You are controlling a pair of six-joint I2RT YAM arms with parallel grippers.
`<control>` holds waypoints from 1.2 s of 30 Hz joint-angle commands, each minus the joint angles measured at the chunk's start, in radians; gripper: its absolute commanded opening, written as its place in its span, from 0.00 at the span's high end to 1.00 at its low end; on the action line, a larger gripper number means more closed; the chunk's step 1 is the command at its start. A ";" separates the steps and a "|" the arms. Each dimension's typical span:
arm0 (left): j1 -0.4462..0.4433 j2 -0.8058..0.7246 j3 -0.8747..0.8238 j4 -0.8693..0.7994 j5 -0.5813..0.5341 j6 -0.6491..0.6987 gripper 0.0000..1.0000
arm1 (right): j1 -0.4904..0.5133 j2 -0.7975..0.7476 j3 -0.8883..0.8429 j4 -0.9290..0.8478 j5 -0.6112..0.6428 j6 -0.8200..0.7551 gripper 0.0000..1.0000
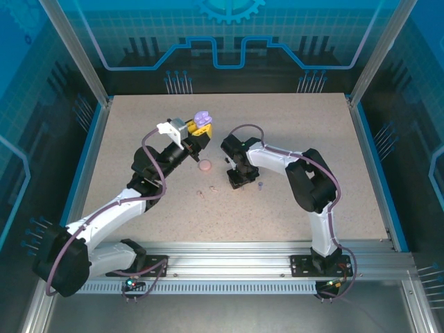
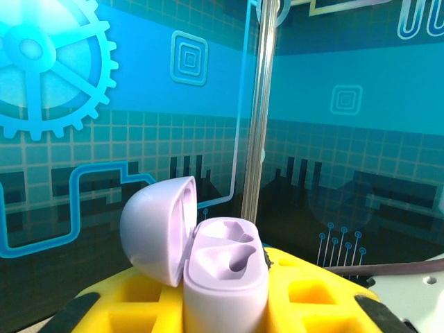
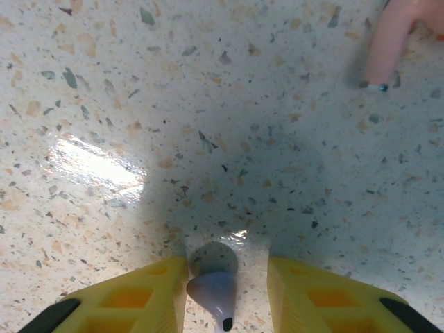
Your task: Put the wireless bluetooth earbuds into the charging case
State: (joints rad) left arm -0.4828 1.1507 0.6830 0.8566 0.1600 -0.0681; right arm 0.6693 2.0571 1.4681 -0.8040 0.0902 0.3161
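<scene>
The purple charging case (image 2: 223, 277) is being held upright in the left end effector (image 1: 198, 132). Its yellow fingers (image 2: 125, 302) are clamped against the case's two sides. The case is being kept above the worktop (image 3: 104, 104) with its lid (image 2: 156, 229) swung open to one side. Both moulded wells are being shown to the left wrist camera, and both are looking empty, so no insertion into this case is being counted as done.

A purple earbud (image 3: 211, 291) is being straddled by the right end effector (image 3: 227, 277), which is being pointed down at the worktop. The earbud is lying directly between the fingers, close against one of them. A strip of worktop is showing between it and the other. The jaws are therefore being read as narrow but not yet clamped, with nothing held.

A pinkish-beige earbud (image 3: 388, 41) is lying ahead of the right end effector and off to its right, well apart from the fingers.

The task is being judged as at an early stage. The case is open and presented, and the first purple earbud is framed for the grasp. Gripping, lifting, carrying across and seating it are all being left to do, as is the same work for the remaining earbuds.
</scene>
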 commanded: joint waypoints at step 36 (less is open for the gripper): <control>-0.006 -0.014 0.021 0.019 -0.016 0.022 1.00 | 0.046 -0.015 -0.037 -0.042 0.032 0.049 0.73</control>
State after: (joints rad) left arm -0.4828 1.1507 0.6830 0.8501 0.1600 -0.0685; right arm 0.6926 2.0483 1.4525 -0.7929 0.1238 0.3489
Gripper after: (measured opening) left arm 0.233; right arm 0.277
